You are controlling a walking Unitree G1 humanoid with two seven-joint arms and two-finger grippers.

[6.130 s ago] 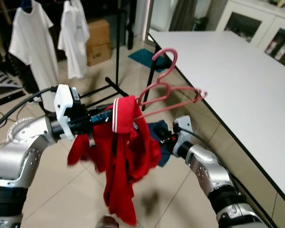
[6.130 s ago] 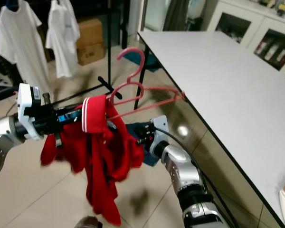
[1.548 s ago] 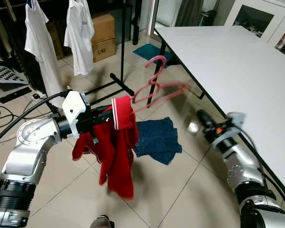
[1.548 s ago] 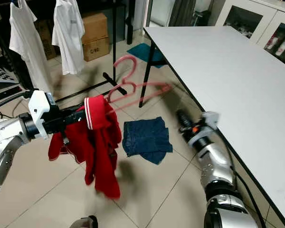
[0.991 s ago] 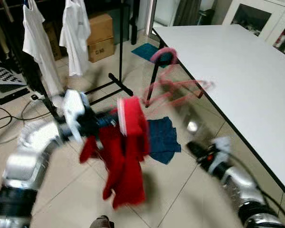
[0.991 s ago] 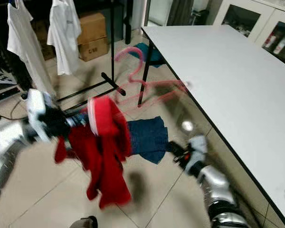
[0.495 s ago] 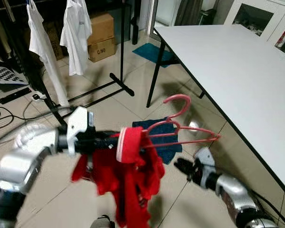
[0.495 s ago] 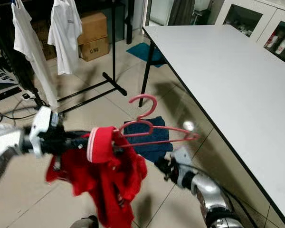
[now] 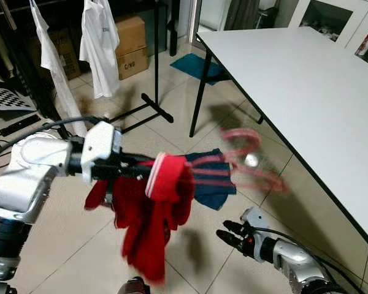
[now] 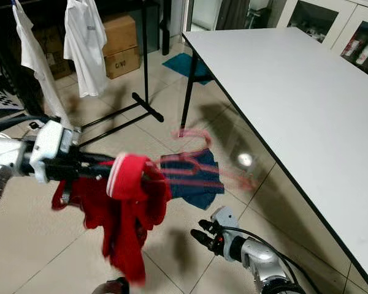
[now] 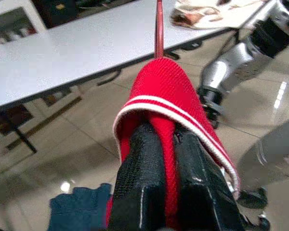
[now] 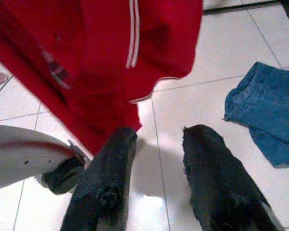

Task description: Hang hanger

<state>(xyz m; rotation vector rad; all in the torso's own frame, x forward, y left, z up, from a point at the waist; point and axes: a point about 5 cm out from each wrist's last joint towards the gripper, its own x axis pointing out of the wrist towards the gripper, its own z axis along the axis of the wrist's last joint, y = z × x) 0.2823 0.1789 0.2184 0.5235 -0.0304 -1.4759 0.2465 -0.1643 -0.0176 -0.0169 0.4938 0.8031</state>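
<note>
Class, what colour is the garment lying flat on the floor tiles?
Dark blue garment, clearest in the right eye view.

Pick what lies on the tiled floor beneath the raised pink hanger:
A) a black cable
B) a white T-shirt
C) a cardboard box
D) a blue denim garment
D: the blue denim garment lies flat on the tiles below the blurred pink hanger, beside the red shirt clamped in the left gripper.

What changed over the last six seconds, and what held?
The right gripper moved away from the red shirt and dropped low, open, above the floor. The left gripper stays shut on the red shirt, hanger still threaded in it. The jeans lie where they were.
</note>
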